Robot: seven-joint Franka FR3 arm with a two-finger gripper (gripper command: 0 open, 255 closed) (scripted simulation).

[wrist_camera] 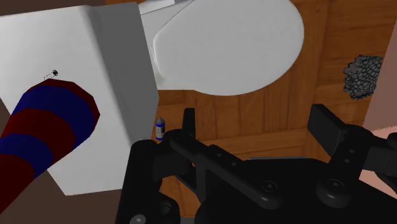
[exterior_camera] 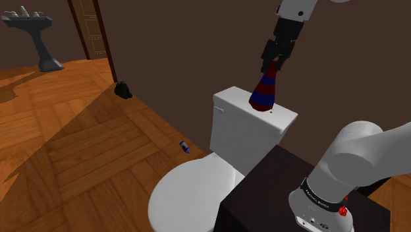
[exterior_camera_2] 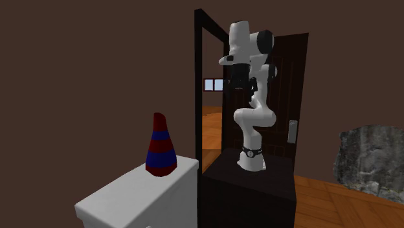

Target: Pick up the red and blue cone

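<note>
The cone [exterior_camera: 262, 90], banded in dark red and blue, stands upright on the lid of a white toilet tank [exterior_camera: 232, 111]. In the second exterior view the cone [exterior_camera_2: 160, 148] rises from the tank [exterior_camera_2: 136, 197] in the foreground, and my gripper [exterior_camera_2: 238, 85] hangs higher and farther back. My gripper [exterior_camera: 274, 64] is above the cone's tip in the shoulder view. In the wrist view the fingers [wrist_camera: 188, 124] stand apart around nothing, the gripper [wrist_camera: 256, 124] is open, and the cone [wrist_camera: 44, 137] lies off to the side of one finger, untouched.
The toilet's closed white lid [exterior_camera: 190, 194] lies below the tank, next to my dark stand [exterior_camera: 276, 198]. A small blue can [exterior_camera: 185, 147] and a dark rock [exterior_camera: 123, 89] sit on the wooden floor. A tiny pin-like item [wrist_camera: 53, 74] rests on the tank. A pedestal sink [exterior_camera: 36, 33] stands far back.
</note>
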